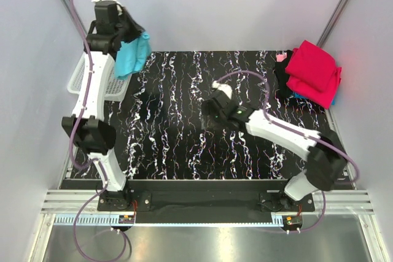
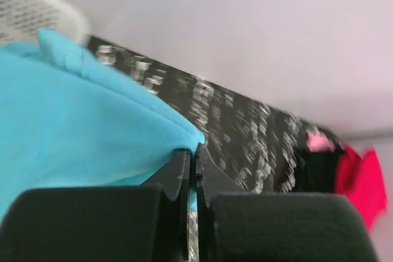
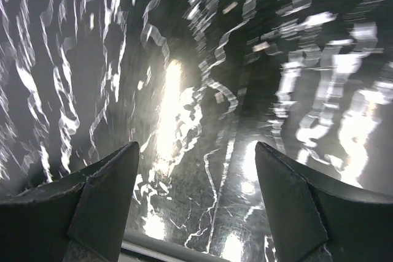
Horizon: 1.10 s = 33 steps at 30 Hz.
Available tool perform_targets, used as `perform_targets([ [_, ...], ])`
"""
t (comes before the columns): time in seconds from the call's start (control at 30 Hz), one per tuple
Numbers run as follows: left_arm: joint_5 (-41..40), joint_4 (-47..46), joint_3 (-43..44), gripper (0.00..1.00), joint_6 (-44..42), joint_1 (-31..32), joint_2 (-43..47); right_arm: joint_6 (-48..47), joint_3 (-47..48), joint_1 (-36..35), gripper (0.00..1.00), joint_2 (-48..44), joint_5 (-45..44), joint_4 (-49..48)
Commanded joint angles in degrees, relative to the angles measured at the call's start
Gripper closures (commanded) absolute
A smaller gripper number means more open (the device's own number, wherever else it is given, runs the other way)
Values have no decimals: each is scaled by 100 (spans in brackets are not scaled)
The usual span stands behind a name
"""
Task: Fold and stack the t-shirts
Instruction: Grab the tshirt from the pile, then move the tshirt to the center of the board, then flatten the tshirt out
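Observation:
My left gripper [image 1: 130, 40] is raised high at the back left, shut on the turquoise-blue t-shirt [image 1: 132, 57], which hangs bunched from it above the basket's right end. In the left wrist view the cloth [image 2: 73, 127] is pinched between the shut fingers [image 2: 195, 154]. A folded crimson red t-shirt [image 1: 314, 72] tops a stack at the back right corner, with black [image 1: 284, 78], pink [image 1: 281, 57] and blue [image 1: 299, 96] cloth showing under it. My right gripper [image 1: 212, 110] is open and empty, low over the middle of the table [image 3: 196, 151].
A white plastic mesh basket [image 1: 92, 84] stands at the table's left edge under the left arm. The table top [image 1: 184, 127] is black with white veins. Grey walls enclose the back and sides. The stack also shows in the left wrist view [image 2: 356, 176].

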<state>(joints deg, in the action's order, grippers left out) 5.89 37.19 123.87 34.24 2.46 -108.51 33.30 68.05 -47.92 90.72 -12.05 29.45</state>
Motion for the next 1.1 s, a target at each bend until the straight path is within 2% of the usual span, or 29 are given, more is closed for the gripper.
perform_targets([
  [0.0, 554, -2, 85, 100, -706, 710, 821, 914, -64, 81, 17, -1070, -1543, 683],
  [0.03, 493, 60, 6, 100, -1039, 1165, 1005, 1002, -125, 81, 17, -1291, -1728, 737],
  [0.13, 500, 227, -433, 100, -1524, 1965, 1612, 1345, -397, 72, 18, -2231, -2353, 843],
  [0.23, 432, 289, -952, 100, -1631, 2442, 2157, 1320, -547, 72, 18, -2892, -2512, 817],
  [0.3, -444, 324, -1450, 100, -1526, 2514, 2613, 1214, -539, 81, 18, -3033, -2381, 886],
  [0.33, -1118, 341, -1663, 100, -1186, 2531, 2824, 1197, -512, 81, 18, -3034, -2346, 922],
  [0.37, -2691, 402, -2161, 100, -939, 2531, 3018, 1179, -512, 72, 18, -3025, -2206, 992],
  [0.4, -3342, 447, -2383, 43, -719, 2531, 3377, 1179, -503, 81, 18, -2964, -2161, 1010],
  [0.43, -3766, 447, -2577, 8, -604, 2523, 3485, 1196, -512, 81, 18, -2937, -2091, 1062],
  [0.47, -4249, 525, -2718, 1, -585, 2514, 3555, 1127, -495, 81, 18, -2902, -1943, 1063],
  [0.6, -4325, 789, -3088, 1, -524, 2523, 3503, 1012, -451, 81, 18, -2700, -1844, 1071],
  [0.7, -3965, 886, -3263, 1, -383, 2514, 3398, 898, -372, 72, 18, -2551, -1809, 1089],
  [0.87, -2912, 895, -3746, 1, -93, 2558, 3441, 810, -301, 72, 17, -2383, -1800, 1256],
  [1.03, -2059, 817, -4318, 1, 47, 3023, 3503, 976, -503, 81, 13, -2339, -1853, 1370],
  [1.07, -1613, 703, -4545, 1, 83, 3058, 3503, 1020, -599, 160, 13, -2304, -1801, 1353],
])
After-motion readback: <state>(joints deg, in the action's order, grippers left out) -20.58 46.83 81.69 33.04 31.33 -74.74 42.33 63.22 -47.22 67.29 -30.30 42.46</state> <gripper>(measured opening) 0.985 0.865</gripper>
